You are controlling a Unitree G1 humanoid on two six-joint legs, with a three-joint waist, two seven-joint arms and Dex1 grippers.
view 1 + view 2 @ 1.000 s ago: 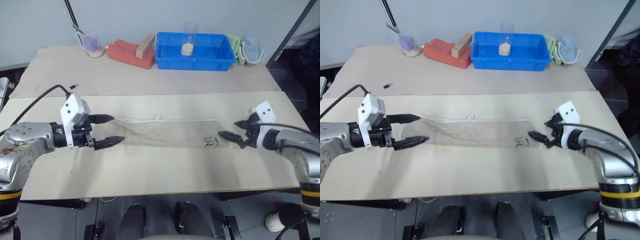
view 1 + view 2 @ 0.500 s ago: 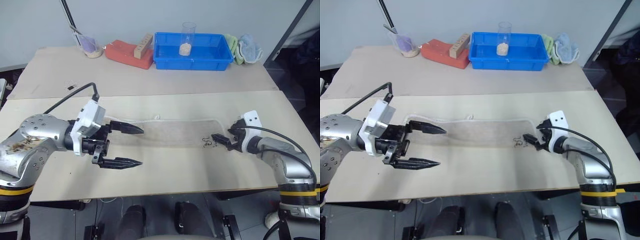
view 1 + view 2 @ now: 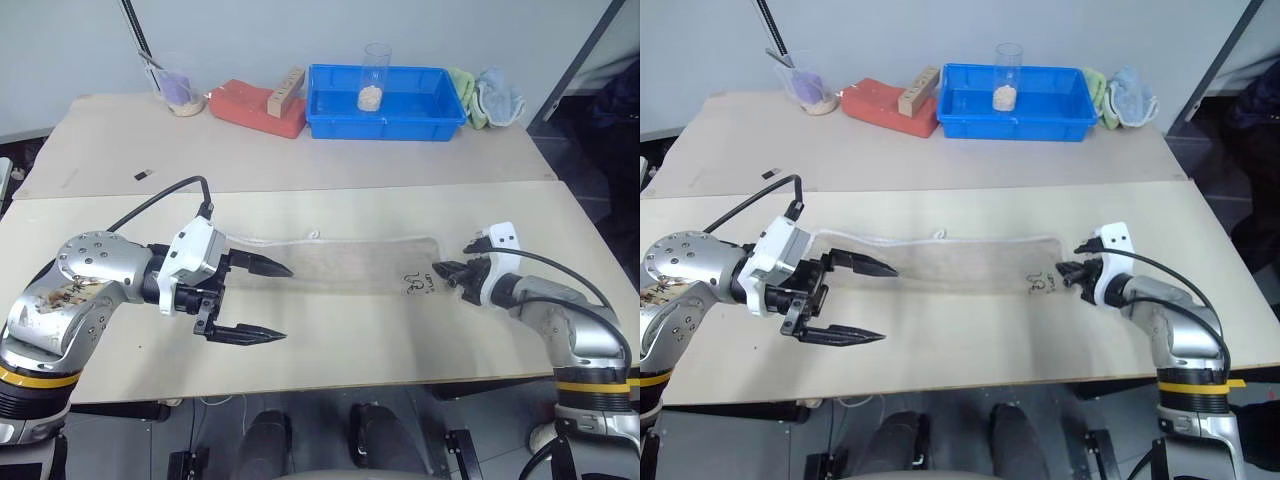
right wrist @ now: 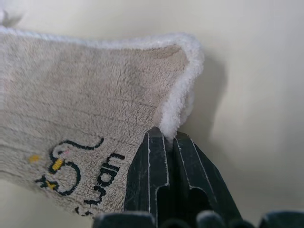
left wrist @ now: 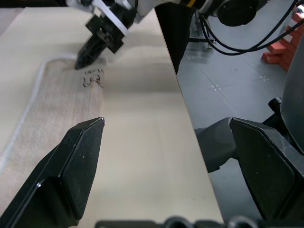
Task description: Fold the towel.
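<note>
One towel (image 3: 340, 262) lies flat across the near table (image 3: 330, 340); right gripper (image 3: 447, 271) is clamped on its right edge, left gripper (image 3: 262, 300) gapes wide, empty, at its left end

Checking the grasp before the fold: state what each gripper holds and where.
The right gripper is shut on the towel, pinching its white-edged end near the embroidered mark. The left gripper is open and holds nothing.
</note>
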